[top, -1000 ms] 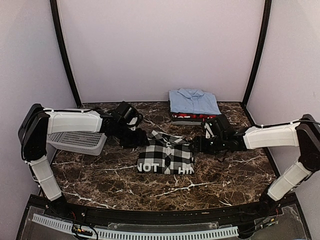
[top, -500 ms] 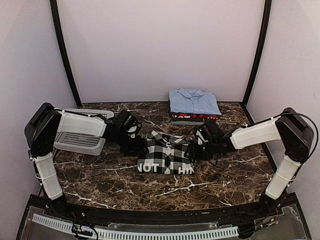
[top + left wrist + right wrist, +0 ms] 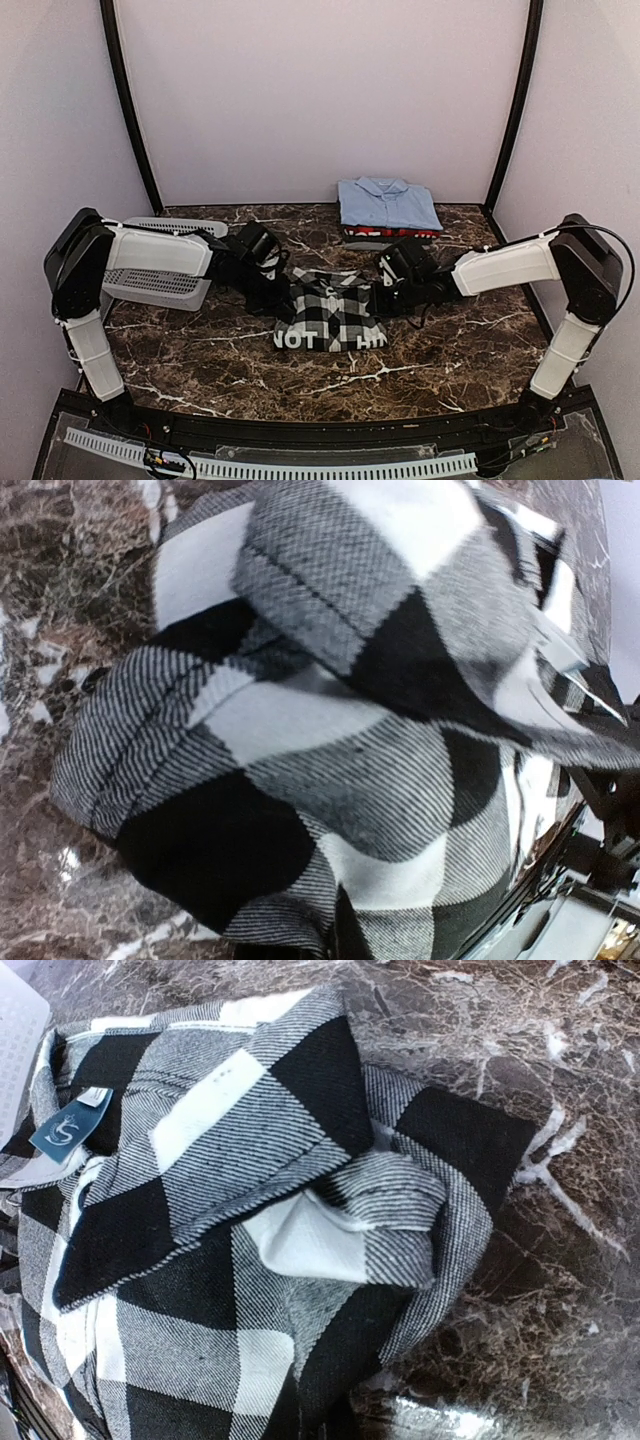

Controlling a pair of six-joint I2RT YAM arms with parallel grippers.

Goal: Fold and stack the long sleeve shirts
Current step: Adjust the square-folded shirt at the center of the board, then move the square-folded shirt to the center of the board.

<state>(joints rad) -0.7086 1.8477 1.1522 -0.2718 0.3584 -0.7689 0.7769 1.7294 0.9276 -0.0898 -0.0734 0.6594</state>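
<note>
Buffalo-check shirt [image 3: 330, 312], coarse twill, lies bunched on the marble-patterned desk [image 3: 450, 350] right of the grey perforated basket [image 3: 160, 275], whose inside the left arm [image 3: 160, 250] mostly hides; farther right and behind, the light blue shirt [image 3: 388, 203] sits folded atop the red shirt [image 3: 385, 233]. Left pincer [image 3: 278, 298] is at the check cloth's basket side and right pincer [image 3: 385, 290] at its far side; both are closed on the cloth. Only the overhead view shows white lettering [image 3: 330, 340], only the right wrist view a navy label [image 3: 68, 1125].

The tips of the left gripper [image 3: 281, 300] and right gripper [image 3: 385, 296] are partly hidden by the buffalo-check shirt [image 3: 332, 312]; the red shirt [image 3: 392, 234] is mostly covered.
</note>
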